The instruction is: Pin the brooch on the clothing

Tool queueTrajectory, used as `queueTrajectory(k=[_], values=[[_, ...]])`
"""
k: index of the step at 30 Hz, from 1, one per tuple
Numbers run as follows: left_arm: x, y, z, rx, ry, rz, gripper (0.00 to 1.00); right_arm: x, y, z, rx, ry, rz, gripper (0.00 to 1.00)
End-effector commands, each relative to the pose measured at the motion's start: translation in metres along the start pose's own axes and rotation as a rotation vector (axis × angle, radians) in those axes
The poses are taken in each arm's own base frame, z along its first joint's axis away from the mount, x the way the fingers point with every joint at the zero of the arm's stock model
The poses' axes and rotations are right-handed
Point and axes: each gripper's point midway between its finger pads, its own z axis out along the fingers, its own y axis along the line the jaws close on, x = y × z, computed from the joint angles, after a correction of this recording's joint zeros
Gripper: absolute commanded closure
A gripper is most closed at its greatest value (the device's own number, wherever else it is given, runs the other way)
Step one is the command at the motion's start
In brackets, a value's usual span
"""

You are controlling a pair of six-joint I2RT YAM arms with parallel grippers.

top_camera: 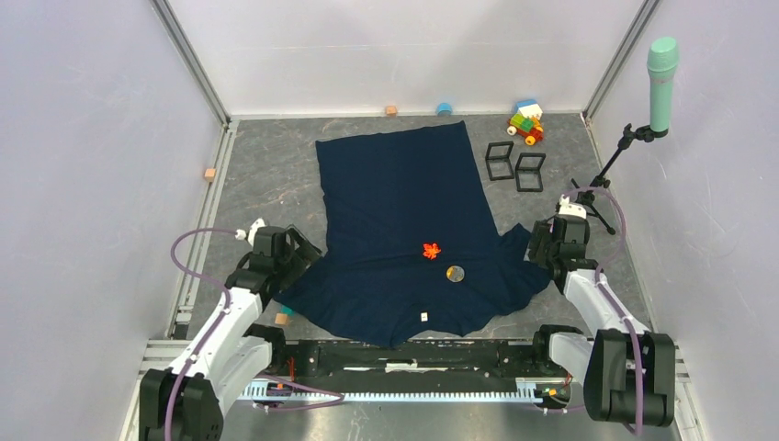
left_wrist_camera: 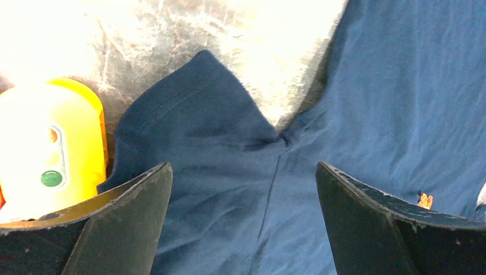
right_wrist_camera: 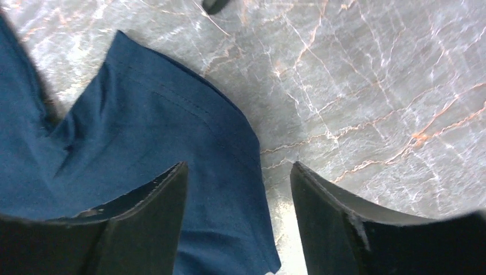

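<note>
Nearest, a small white tag sits on the near hem of the shirt. The dark navy shirt lies spread flat in the middle of the grey marbled worktop, its sleeves out to either side.

The left pincer hangs over the shirt's left sleeve. It is spread wide with nothing between its fingers. Just off that sleeve's edge stands a yellow thing with a green dot on its face.

The right pincer hangs at the shirt's right sleeve, also spread and pinching nothing. One of its fingers is above the sleeve cloth and the other above bare worktop beside it.

Between the two sleeves, a round grey-and-gold disc rests on the shirt. Just beyond it, near the shirt's middle, lies the orange-red leaf-shaped brooch. Whether it is pinned through the cloth or only lying there I cannot tell.

Further out, right of the shirt's far corner, two black open frames stand side by side. A toy of coloured blocks is behind them.

A tan block lies well left of the shirt. Past the shirt's far edge, by the back wall, are another tan block and a small blue piece.

Far right of the shirt, a teal microphone rises on a black stand.
</note>
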Motion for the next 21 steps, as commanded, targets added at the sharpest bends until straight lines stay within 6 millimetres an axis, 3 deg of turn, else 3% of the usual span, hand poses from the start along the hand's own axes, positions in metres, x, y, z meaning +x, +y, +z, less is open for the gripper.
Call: queueTrajectory(k=[1,3,6,11,16,21], values=[[-0.033,-0.033,-0.025,0.065,-0.073,0.132,0.0,-0.044,0.015,-0.017,-0.082,-0.112,-0.041,0.25],[-0.037,-0.053,-0.033,0.116,-0.083,0.176,0.0,-0.058,0.026,-0.024,-0.126,-0.143,-0.066,0.19],[-0.024,-0.086,-0.041,0.192,-0.061,0.273,0.0,-0.074,0.058,-0.032,-0.249,-0.189,-0.118,0.15],[0.039,-0.143,-0.048,0.419,0.067,0.393,0.0,-0.085,0.143,-0.048,-0.543,-0.206,-0.218,0.15],[0.106,-0.166,-0.054,0.587,0.218,0.486,0.0,-0.091,0.232,-0.071,-0.852,-0.239,-0.24,0.16],[0.168,-0.165,-0.068,0.697,0.33,0.6,0.0,-0.093,0.297,-0.074,-0.984,-0.226,-0.295,0.16]])
